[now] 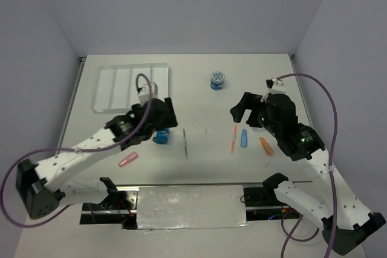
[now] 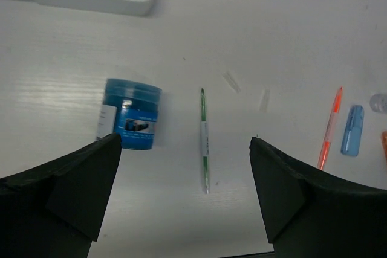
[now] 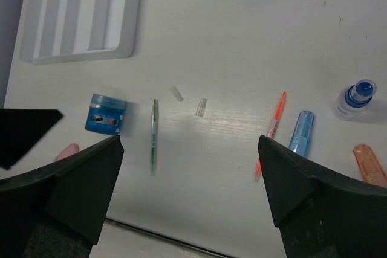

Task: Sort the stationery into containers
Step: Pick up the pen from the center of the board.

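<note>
On the table nothing is sorted yet: the white four-compartment tray sits at the far left, and every compartment you can see holds nothing. Your left gripper hangs with its jaws spread wide and nothing between them, above the stretch of table between the blue round tub, which lies on its side, and the thin green pen. Your right gripper is just as wide and just as empty, hovering over the middle of the table.

All of it is still left for you. The orange pen lies just beside the blue stubby piece, with the orange stubby piece further right. The pink stubby piece lies near the table's front edge on the left. A second blue round tub stands far back, well apart from the rest.

Some things read poorly. Two small clear bits between the pens are too faint to name. A small bottle with a blue cap shows clearly only from the right wrist; the right arm hides most of it from above. The tray's far-side edge is cut off in both wrist views, and the pink piece is half behind a finger.
</note>
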Robot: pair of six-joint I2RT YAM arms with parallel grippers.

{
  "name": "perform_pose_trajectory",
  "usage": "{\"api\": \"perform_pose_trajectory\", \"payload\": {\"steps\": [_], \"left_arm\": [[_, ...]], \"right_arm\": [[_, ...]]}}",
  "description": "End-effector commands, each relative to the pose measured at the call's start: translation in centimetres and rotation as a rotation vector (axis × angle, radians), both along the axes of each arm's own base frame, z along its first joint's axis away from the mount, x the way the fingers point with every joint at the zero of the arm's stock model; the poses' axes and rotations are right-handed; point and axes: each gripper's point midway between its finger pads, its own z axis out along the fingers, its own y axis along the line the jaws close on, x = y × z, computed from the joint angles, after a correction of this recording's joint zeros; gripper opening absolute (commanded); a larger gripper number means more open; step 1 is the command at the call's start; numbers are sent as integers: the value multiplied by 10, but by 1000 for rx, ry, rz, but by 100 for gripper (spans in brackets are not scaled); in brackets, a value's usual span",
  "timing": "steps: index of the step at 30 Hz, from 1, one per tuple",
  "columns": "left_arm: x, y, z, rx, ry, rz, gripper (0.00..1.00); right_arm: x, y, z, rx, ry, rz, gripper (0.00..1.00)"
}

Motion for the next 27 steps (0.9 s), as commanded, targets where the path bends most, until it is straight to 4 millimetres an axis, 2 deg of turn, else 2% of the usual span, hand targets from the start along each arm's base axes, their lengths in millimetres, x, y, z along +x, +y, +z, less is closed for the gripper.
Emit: {"api": "perform_pose_trajectory", "payload": {"steps": [1,2,4,5,10,15,24,27], "left_arm": [[5,-27,-19,-38,22,133,99],[0,-35,-41,13,66,134,99],[-1,-45,-62,23,95,142,99],[-1,-54,-83,58,140,126,98],[-6,-74,-135,195,262,122,88],[-10,-81,-158,226,301,94,87],[-13,-92,-174,212,324,35,72],[-15,-97,-180,202,342,7,72]], "right_arm": [[4,-5,33,-9,-102,-41,100],[2,-2,34,-5,-112,-23,100],[-3,-3,37,6,-144,-9,99],[-5,-4,37,6,-151,-6,99],[-8,-3,21,-21,-130,26,99],[-6,-1,9,-49,-110,42,99],[0,6,3,-63,-107,66,99],[2,8,0,-64,-101,76,99]]}}
